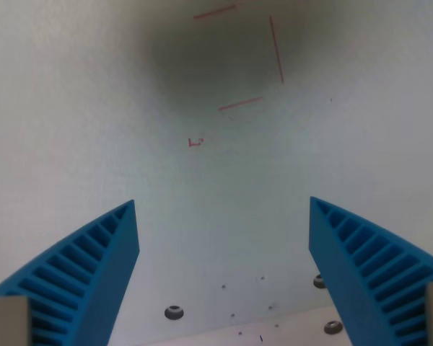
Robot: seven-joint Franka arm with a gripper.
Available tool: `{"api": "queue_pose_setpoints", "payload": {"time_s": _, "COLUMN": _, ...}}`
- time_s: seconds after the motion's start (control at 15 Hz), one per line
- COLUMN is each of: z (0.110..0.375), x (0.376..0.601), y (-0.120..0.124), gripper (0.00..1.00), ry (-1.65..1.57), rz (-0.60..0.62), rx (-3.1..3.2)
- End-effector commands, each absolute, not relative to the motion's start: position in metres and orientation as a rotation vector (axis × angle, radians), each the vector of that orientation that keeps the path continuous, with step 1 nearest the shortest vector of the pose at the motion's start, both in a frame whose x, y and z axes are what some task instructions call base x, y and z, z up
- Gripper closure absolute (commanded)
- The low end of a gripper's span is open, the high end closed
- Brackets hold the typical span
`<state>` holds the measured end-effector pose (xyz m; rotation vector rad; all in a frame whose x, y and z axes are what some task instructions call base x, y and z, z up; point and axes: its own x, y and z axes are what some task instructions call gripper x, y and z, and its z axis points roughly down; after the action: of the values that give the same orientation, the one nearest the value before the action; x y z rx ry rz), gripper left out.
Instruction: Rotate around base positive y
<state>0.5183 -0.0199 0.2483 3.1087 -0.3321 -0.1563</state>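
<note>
A pale, whitish surface (72, 108) fills the wrist view, smooth and nearly featureless, with a soft dark shadow (202, 58) spread across its upper middle. Thin red lines (276, 50) are drawn on it there: one short stroke at the top, one long stroke running down the wrist view's right, and another short stroke below, together forming part of a rectangle outline. A small red mark (195, 142) sits just under that outline. Near the bottom edge several small round screw heads (174, 312) are set into the surface, with a few tiny dark specks between them.

No separate object to be handled shows in the view; only the surface and its markings lie under the camera.

The gripper (224, 209) reaches in from the bottom corners with two blue ribbed fingers (94, 267). The jaws stand wide apart, with bare surface showing between them; they hold nothing and touch nothing.
</note>
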Motion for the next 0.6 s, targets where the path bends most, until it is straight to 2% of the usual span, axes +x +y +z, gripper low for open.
{"api": "queue_pose_setpoints", "payload": {"time_s": 0.07, "z": 0.2528, "x": 0.5299, "y": -0.0204, "gripper": 0.00, "ry": -0.325, "rz": -0.504, "rx": 3.045}}
{"api": "queue_pose_setpoints", "payload": {"time_s": 0.6, "z": 0.2528, "x": 0.5299, "y": -0.0204, "gripper": 0.00, "ry": -0.321, "rz": -0.644, "rx": 3.009}}
